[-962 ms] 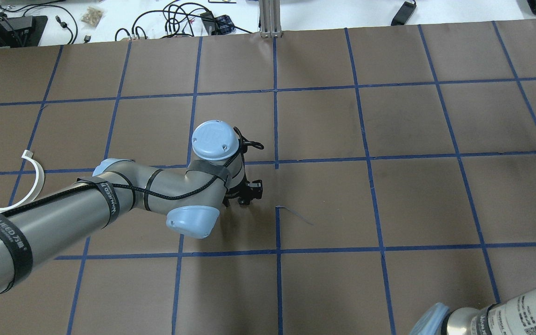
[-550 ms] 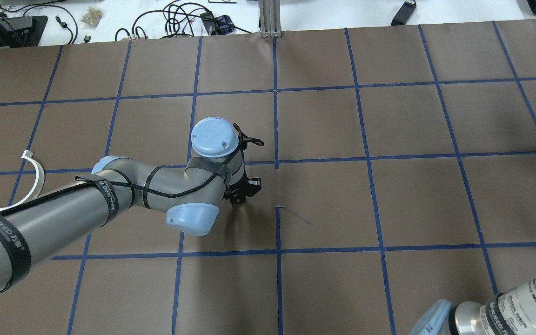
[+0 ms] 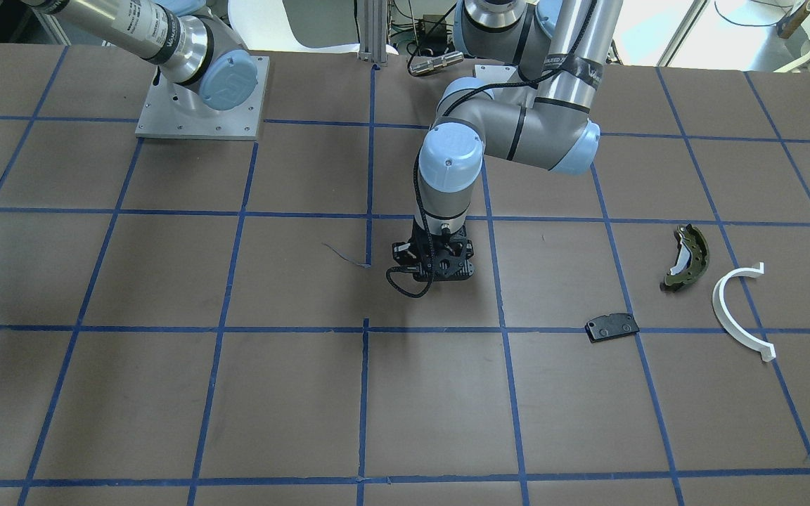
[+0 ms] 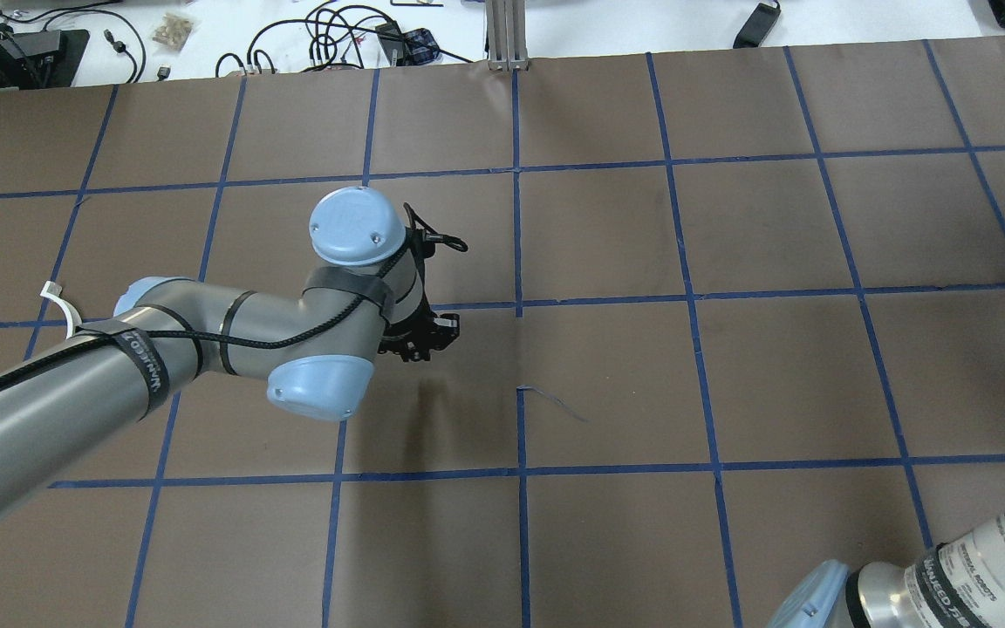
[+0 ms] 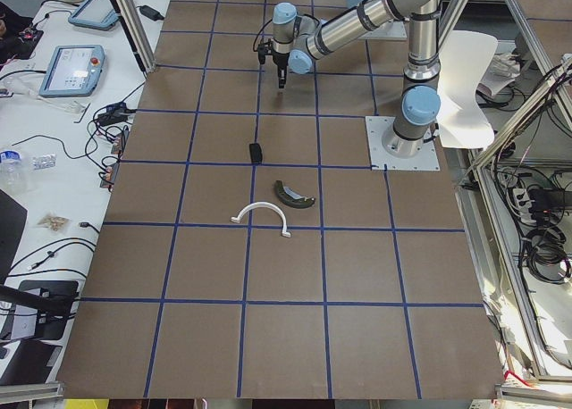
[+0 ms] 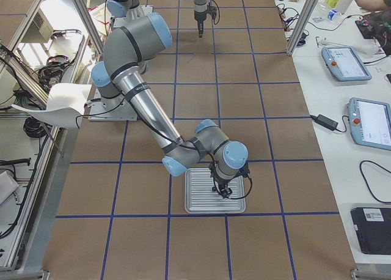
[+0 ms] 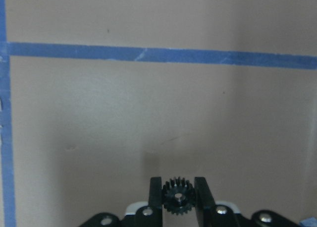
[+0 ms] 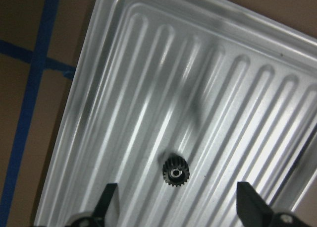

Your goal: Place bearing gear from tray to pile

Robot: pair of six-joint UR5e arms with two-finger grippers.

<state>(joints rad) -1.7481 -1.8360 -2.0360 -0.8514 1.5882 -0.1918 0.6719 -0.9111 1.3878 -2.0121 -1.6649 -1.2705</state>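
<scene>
My left gripper (image 7: 178, 187) is shut on a small black bearing gear (image 7: 178, 197) and holds it above the brown table, near the table's middle (image 3: 433, 270). The pile lies apart from it, on the robot's left: an olive-green brake shoe (image 3: 686, 257), a white half-ring (image 3: 735, 313) and a flat black pad (image 3: 612, 327). My right gripper (image 8: 178, 195) is open above the ribbed metal tray (image 8: 148, 88). A second black gear (image 8: 175, 173) lies on the tray between the right gripper's fingers.
The tray (image 6: 201, 194) sits at the table's end on the robot's right. Blue tape lines grid the brown table. Cables and small items lie on the white bench (image 4: 337, 35) beyond the far edge.
My left arm has moved toward the robot's left and a little farther from the base, with the gear in its gripper. The right arm has moved across and come down lower over the tray.
</scene>
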